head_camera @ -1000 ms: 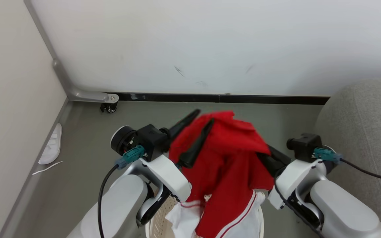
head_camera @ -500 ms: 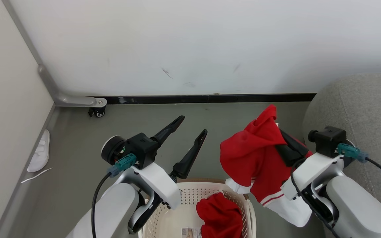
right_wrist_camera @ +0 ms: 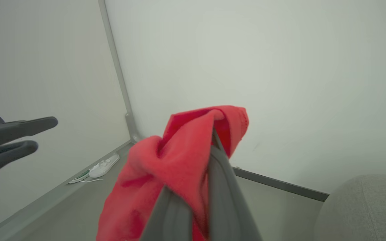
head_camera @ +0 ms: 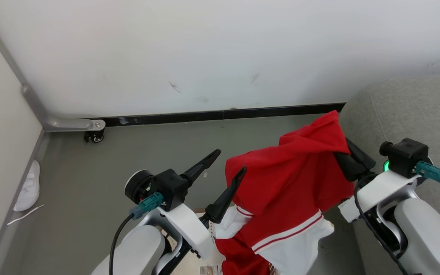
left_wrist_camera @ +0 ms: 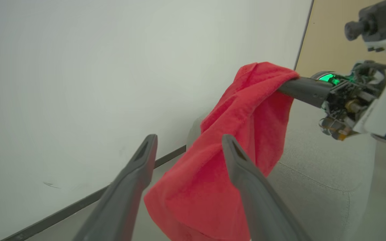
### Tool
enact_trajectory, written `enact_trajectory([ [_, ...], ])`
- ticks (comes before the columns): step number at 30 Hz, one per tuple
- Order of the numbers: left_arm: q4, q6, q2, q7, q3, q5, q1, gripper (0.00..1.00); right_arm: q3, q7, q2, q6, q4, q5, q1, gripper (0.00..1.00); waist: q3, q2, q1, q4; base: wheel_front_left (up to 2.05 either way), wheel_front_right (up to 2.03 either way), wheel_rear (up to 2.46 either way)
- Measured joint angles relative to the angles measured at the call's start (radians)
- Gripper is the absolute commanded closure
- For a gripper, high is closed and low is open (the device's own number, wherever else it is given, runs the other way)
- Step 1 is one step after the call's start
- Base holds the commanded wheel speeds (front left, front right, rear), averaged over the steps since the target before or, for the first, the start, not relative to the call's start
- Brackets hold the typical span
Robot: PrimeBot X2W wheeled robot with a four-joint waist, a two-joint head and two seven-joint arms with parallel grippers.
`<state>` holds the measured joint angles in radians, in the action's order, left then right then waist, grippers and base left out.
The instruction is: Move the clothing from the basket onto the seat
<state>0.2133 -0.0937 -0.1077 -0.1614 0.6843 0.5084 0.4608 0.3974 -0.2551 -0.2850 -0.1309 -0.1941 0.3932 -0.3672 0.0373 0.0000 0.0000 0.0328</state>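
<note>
Red shirt (head_camera: 292, 179): clamped in my right jaws, white hem hanging.
Left jaws: apart, empty.
Risk: hem may snag my left finger (head_camera: 225, 191) before reaching the grey seat (head_camera: 407, 110).

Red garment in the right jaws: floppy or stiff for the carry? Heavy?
Likely floppy: the red garment drapes in folds from the right gripper, jaws shut. Probably light: one pinch holds it up. The hanging white hem may drag on the seat edge.

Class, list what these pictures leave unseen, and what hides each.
- Basket: head view, mostly behind the left arm and garment, cut off by the bottom edge.
- Right gripper tips: right wrist view, wrapped in the garment.
- Seat: head view, runs off the right edge.
</note>
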Motion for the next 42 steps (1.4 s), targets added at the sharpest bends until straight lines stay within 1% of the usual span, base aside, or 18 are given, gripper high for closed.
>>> enact_trajectory([
  [2, 0.000, -0.007, -0.006, -0.004, 0.007, 0.000, -0.001, 0.00, -0.014, 0.000, 0.000, 0.000, 0.020, -0.005, 0.000, 1.00, 0.000, 0.0000, 0.0000, -0.010, 0.00, 0.00, 0.00],
  [14, -0.004, -0.010, -0.022, -0.026, 0.023, 0.000, -0.024, 0.00, -0.104, 0.000, -0.007, 0.000, 0.103, -0.028, 0.025, 1.00, 0.003, 0.0000, 0.0000, -0.077, 0.00, 0.00, 0.00],
  [29, -0.049, -0.020, -0.043, -0.060, 0.042, -0.009, -0.040, 0.00, -0.210, 0.000, -0.016, 0.000, 0.221, -0.067, 0.042, 1.00, 0.032, 0.0000, 0.0000, -0.165, 0.00, 0.00, 0.00],
  [37, -0.069, -0.025, -0.055, -0.069, 0.058, -0.018, -0.040, 0.00, -0.282, 0.000, -0.011, 0.000, 0.259, -0.077, 0.072, 1.00, 0.052, 0.0000, 0.0000, -0.215, 0.00, 0.00, 0.00],
  [42, -0.074, -0.025, -0.062, -0.069, 0.067, -0.018, -0.040, 0.00, -0.302, 0.000, 0.001, 0.000, 0.286, -0.079, 0.076, 1.00, 0.064, 0.0000, 0.0000, -0.245, 0.00, 0.00, 0.00],
])
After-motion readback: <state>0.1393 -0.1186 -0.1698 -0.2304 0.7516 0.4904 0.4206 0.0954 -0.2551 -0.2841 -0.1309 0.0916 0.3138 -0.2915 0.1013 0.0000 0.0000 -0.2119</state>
